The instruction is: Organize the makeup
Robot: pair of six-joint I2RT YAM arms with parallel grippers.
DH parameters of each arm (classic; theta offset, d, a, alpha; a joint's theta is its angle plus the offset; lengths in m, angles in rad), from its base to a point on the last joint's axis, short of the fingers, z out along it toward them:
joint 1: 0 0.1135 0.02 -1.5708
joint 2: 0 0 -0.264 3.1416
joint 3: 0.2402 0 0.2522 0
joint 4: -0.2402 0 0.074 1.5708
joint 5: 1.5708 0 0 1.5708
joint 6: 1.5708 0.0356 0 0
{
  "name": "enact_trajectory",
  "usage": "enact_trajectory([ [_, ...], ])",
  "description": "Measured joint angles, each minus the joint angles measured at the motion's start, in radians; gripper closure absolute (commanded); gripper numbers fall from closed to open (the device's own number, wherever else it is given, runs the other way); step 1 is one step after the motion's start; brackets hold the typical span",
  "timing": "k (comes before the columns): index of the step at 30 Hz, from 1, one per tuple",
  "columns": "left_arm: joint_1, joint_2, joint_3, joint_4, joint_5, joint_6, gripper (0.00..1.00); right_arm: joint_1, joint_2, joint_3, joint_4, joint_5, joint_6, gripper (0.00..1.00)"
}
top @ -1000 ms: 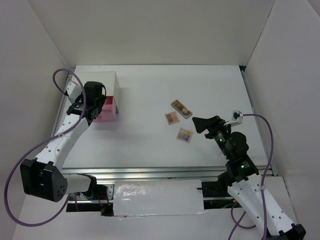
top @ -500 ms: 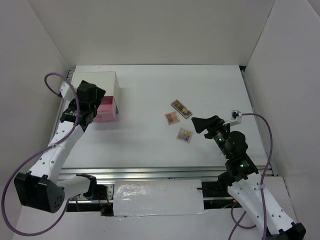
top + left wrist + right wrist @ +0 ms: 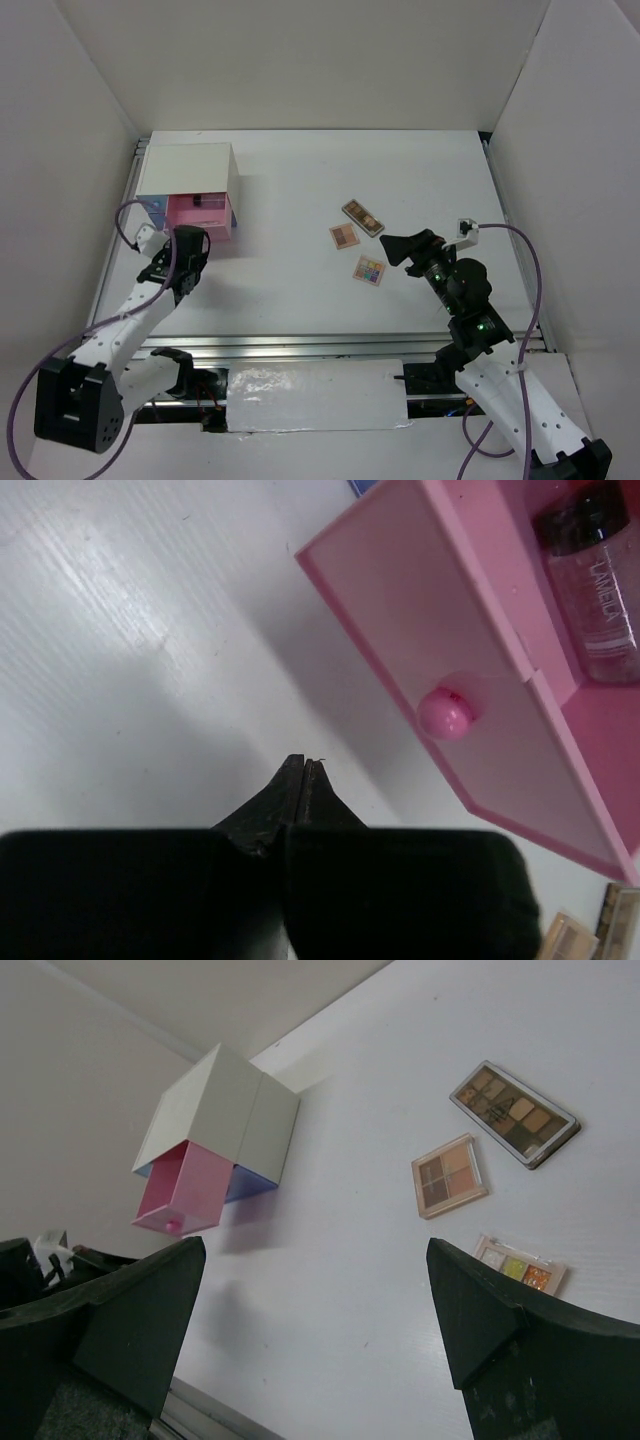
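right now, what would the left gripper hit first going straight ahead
The left gripper would probably meet the bare table top in front of the open pink drawer; depth is unclear.

- The white table (image 3: 300, 190) is a flat, matte top, walled in by white panels on three sides.
- A white box (image 3: 185, 172) stands at the far left corner, its pink drawer (image 3: 200, 215) pulled out toward the near edge.
- Three palettes lie flat right of centre, close together but apart:
  - the brown palette (image 3: 363, 217), which lies farthest back and askew
  - the pinkish-tan palette (image 3: 344, 236), just to its left
  - the multicoloured palette (image 3: 369, 270), which lies nearest the arms
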Motion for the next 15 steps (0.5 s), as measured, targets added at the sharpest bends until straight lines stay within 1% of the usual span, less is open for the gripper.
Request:
enact_trajectory([
  [1,0.002,0.040,0.012,0.008,0.000,0.008,0.91,0.000,0.004,0.000,0.000,0.000,0.000,0.00],
  [2,0.007,0.079,0.030,0.022,0.000,0.022,0.90,0.000,0.006,0.000,0.000,-0.002,0.000,0.00],
  [5,0.028,0.195,0.111,0.054,-0.005,0.054,0.92,0.000,0.005,-0.002,0.000,-0.002,0.000,0.00],
  [8,0.049,0.303,0.213,0.075,-0.017,0.098,0.92,0.000,0.005,-0.002,0.001,-0.002,0.000,0.00],
  [15,0.074,0.488,0.377,0.110,-0.026,0.160,0.92,0.000,0.005,-0.003,0.001,-0.002,0.000,0.00],
])
